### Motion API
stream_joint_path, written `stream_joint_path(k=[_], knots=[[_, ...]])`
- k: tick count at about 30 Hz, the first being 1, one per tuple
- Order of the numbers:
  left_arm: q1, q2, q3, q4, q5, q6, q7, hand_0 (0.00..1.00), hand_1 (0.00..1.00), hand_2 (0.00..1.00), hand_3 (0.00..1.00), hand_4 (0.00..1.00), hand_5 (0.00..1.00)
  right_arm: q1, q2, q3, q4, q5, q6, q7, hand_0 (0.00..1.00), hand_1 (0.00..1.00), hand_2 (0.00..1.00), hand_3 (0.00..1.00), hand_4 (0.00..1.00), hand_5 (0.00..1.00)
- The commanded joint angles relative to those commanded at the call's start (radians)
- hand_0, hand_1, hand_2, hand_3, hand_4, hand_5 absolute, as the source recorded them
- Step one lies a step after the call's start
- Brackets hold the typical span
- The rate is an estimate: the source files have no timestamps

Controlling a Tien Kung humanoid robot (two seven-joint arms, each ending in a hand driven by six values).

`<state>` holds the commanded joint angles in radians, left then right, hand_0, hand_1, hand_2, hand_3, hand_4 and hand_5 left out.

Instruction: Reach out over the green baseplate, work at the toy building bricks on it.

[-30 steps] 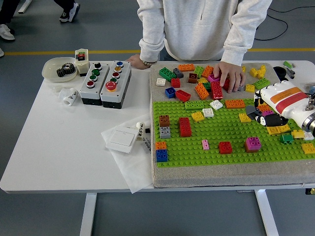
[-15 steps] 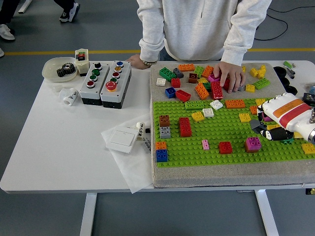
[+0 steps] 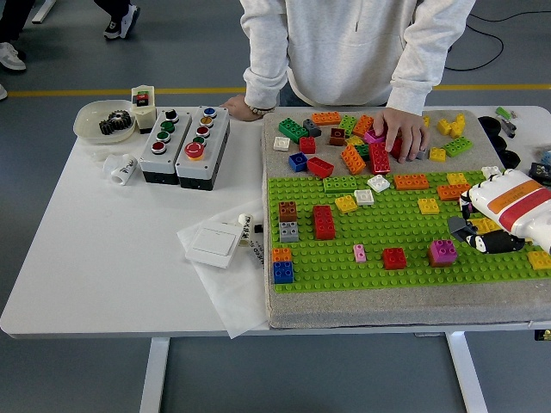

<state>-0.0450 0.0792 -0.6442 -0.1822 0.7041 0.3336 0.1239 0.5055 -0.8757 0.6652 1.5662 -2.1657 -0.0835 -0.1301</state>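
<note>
The green baseplate (image 3: 379, 237) lies on a grey mat and carries scattered bricks: a red one (image 3: 324, 221), brown on grey (image 3: 287, 221), orange on blue (image 3: 282, 266), a small pink one (image 3: 360, 252), a low red one (image 3: 394, 257) and a magenta one (image 3: 443, 251). My right hand (image 3: 478, 234), white with an orange stripe, hovers low over the plate's right edge, just right of the magenta brick. A yellow brick (image 3: 483, 225) shows partly beneath it. Whether it holds anything is hidden. The left arm is out of view.
A person stands at the far side, one hand (image 3: 400, 131) resting on the loose brick pile (image 3: 344, 138) behind the plate, the other (image 3: 237, 107) on the table. Left of the mat are two button boxes (image 3: 185, 144), a bowl of gears (image 3: 103, 120) and a white switch (image 3: 213, 245).
My right hand has slid right and slightly toward me, uncovering the orange and yellow bricks at the plate's upper right. The person's hands have stayed still.
</note>
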Motion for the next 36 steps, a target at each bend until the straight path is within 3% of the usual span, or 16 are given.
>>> stream_joint_path(k=[36], knots=[[0.003,0.001,-0.019,-0.003,0.04,-0.003,0.014,0.72,0.734,0.78,0.611,0.654,0.637,0.024,0.033,-0.071,-0.002,0.01,-0.011,0.01,0.437,0.445,0.504,0.489,0.72,0.391]])
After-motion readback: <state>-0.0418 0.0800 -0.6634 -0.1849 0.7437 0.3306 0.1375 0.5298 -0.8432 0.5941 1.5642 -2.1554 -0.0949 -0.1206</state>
